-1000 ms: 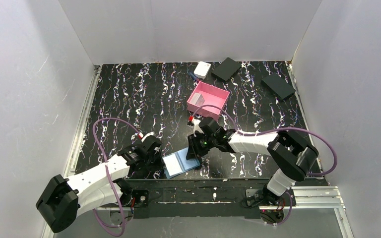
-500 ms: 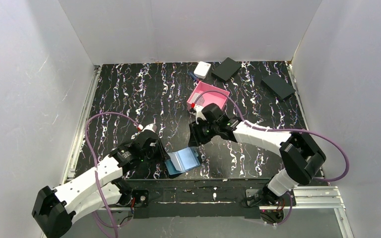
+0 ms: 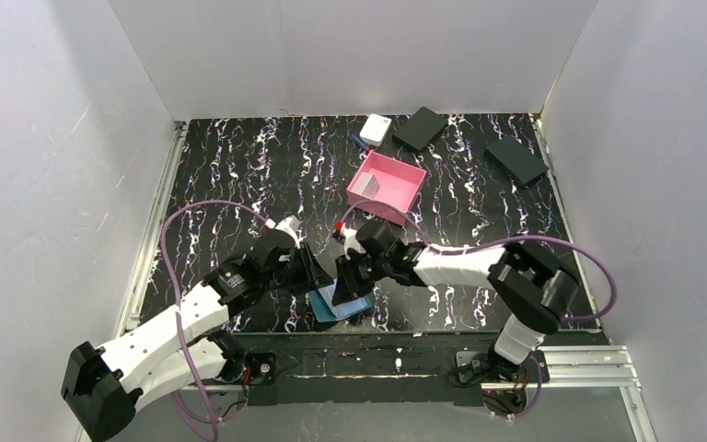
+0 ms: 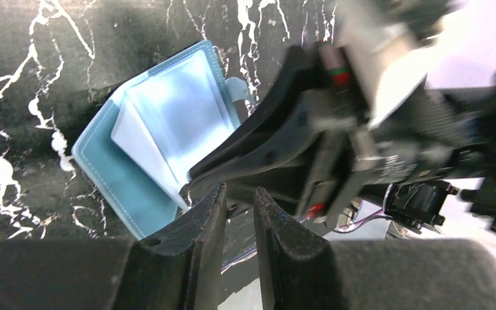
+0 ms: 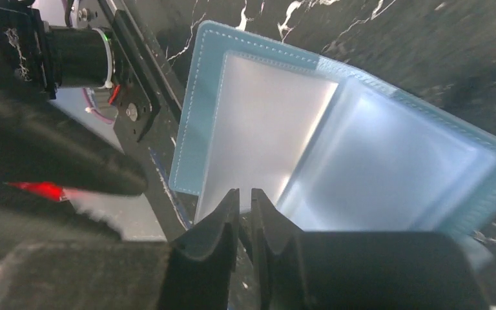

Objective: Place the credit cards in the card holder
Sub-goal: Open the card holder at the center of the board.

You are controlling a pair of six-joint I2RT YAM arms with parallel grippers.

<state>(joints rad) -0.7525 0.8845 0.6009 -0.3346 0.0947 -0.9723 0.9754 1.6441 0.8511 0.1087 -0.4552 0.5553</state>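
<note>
Fingers of the left arm (image 4: 203,216) stand slightly apart and empty, just left of the open card holder (image 4: 161,110) at the tabletop's (image 3: 239,175) near edge. Fingers of the right arm (image 5: 216,223), nearly together, hover over its clear sleeves; whether they pinch anything I cannot tell.

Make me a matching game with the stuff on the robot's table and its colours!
Things:
1. card holder, lying open near the front edge
2. tray
3. small box at the back edge
4. flat box nearest the right wall

Colours:
A. white
B. blue
C. black
D. pink

Pairs: 1-B, 2-D, 3-A, 4-C
</note>
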